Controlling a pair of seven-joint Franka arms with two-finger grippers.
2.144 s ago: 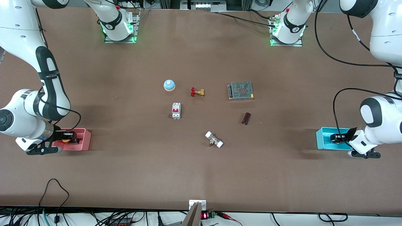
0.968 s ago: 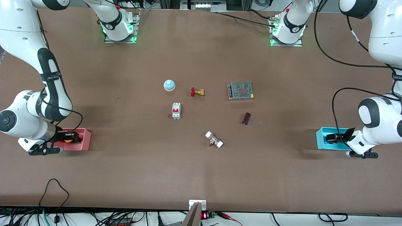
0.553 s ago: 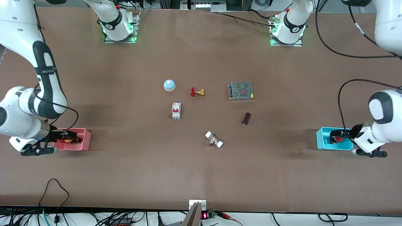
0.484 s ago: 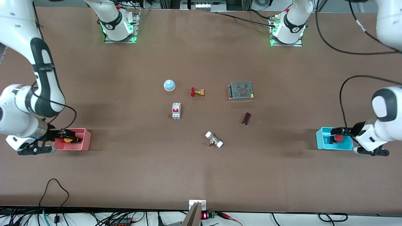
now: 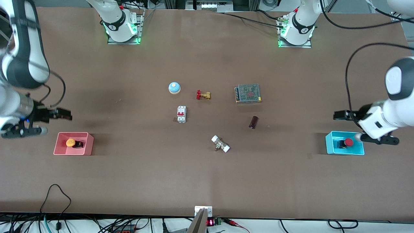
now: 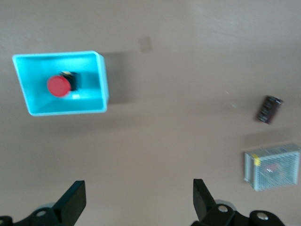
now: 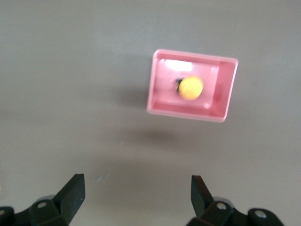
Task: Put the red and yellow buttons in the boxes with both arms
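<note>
**Both buttons lying in their bins, grippers raised and empty**

The yellow button [image 5: 70, 142] is resting inside the pink bin [image 5: 88, 144] at the lower left of the front view; the red button [image 5: 348, 142] is sitting inside the cyan bin [image 5: 330, 144] at the lower right. The right gripper [image 5: 64, 114] is hanging in the air just above the pink bin in the frame, its fingers spread wide and holding nothing. The left gripper [image 5: 339, 115] is hovering above the cyan bin, likewise wide open and empty. At frame centre, a blue dome [image 5: 174, 87], brass valve [image 5: 203, 95], circuit breaker [image 5: 181, 114], metal-mesh box [image 5: 248, 93], dark cylinder [image 5: 253, 122] and white-capped fitting [image 5: 220, 144] are lying on the brown table [image 5: 207, 181].
</note>
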